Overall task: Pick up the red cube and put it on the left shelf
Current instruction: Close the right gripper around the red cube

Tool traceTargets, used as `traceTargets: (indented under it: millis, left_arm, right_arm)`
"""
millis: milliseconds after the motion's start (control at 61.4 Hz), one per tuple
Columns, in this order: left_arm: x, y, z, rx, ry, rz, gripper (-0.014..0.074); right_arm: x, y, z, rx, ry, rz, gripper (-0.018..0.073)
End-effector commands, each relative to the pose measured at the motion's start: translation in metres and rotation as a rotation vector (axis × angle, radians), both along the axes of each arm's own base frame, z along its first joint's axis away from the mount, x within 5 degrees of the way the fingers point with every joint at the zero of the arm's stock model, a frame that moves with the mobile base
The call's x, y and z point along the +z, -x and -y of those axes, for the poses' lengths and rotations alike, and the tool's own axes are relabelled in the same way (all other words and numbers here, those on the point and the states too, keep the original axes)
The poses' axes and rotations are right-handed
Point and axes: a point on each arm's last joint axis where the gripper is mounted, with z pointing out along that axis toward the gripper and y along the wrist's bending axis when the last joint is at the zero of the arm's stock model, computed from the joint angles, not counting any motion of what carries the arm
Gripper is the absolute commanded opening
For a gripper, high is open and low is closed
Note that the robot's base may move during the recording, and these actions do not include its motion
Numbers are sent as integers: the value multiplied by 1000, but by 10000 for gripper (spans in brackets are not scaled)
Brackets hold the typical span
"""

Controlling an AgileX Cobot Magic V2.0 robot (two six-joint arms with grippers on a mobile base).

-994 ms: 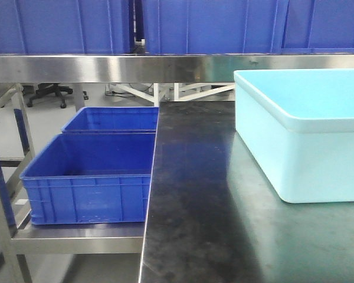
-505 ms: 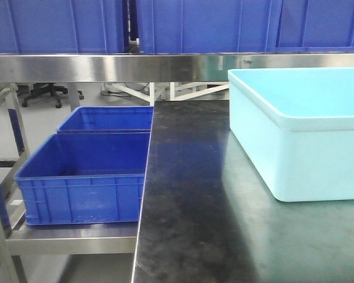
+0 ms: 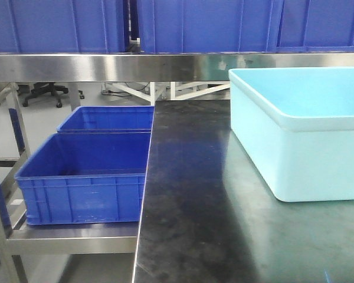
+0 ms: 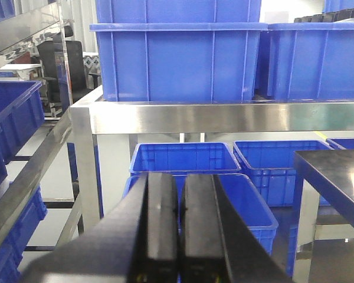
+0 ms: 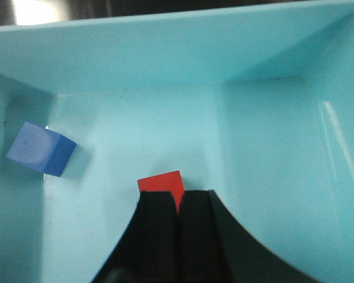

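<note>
The red cube point(image 5: 160, 181) lies on the floor of a light cyan tub point(image 5: 271, 135), seen in the right wrist view. My right gripper point(image 5: 177, 197) hangs just over its near side with the jaws shut together and nothing between them; the fingers hide part of the cube. My left gripper point(image 4: 181, 177) is shut and empty, pointing at the left shelf point(image 4: 224, 117), a stainless-steel rack loaded with blue bins. In the front view neither gripper shows; the shelf's steel rail point(image 3: 106, 66) crosses the top.
A blue cube point(image 5: 41, 148) sits near the tub's left wall. The tub point(image 3: 301, 153) stands on the black table point(image 3: 194, 224). Blue bins point(image 3: 85, 177) fill the rack's lower tier beside the table, with more bins point(image 4: 177, 59) on the upper tier.
The front view shifted a little: bins and tub slid slightly left in the frame a second ago, then held still.
</note>
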Motion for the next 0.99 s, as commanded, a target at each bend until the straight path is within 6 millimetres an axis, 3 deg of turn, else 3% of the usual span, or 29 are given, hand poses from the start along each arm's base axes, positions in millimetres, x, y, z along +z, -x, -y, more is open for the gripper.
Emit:
traceTargets:
  millis: [0, 98, 163, 326, 375, 603, 978]
  left_arm:
    - [0, 1, 0, -1, 3, 73, 102]
    - [0, 1, 0, -1, 3, 73, 102]
    - [0, 1, 0, -1, 3, 73, 102]
    - [0, 1, 0, -1, 3, 73, 102]
    - [0, 1, 0, -1, 3, 73, 102]
    - [0, 1, 0, -1, 3, 73, 102]
    - [0, 1, 0, -1, 3, 73, 102]
  right_arm:
    - [18, -4, 0, 3, 2, 81, 22]
    - [11, -8, 0, 10, 8, 58, 38]
    - [8, -10, -2, 35, 24, 50, 118]
    - [-1, -16, -11, 92, 41, 26, 540]
    - [-4, -17, -13, 100, 41, 9, 596]
    - [-24, -25, -18, 116, 41, -77, 545]
    - [-46, -37, -18, 117, 43, -130, 545]
